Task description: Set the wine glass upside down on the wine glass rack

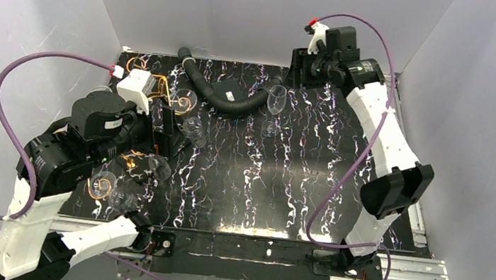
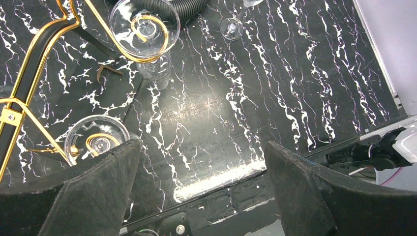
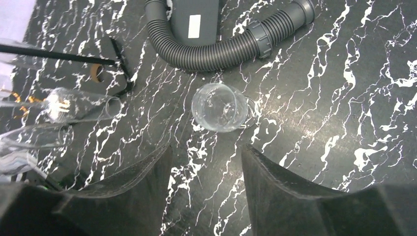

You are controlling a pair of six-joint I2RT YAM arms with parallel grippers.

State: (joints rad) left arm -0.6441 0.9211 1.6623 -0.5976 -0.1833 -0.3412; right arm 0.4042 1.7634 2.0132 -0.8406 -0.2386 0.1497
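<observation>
Pale grey walls [image 1: 246, 11] box in a black marble-look tabletop [image 1: 282, 187] veined in white. The wine glass [image 1: 276, 101] stands upright near the back, just beside a black corrugated hose [image 1: 225, 103]. The right hand [image 3: 205, 150] hangs above it, fingers apart and empty. The left hand [image 2: 201, 145] gapes wide, empty, over the gold wine glass rack [image 1: 160, 86] at the left.

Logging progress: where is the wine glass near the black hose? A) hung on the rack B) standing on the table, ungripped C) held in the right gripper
B: the wine glass stands upright on the table beside the black hose, with the right gripper open and clear of it.
</observation>
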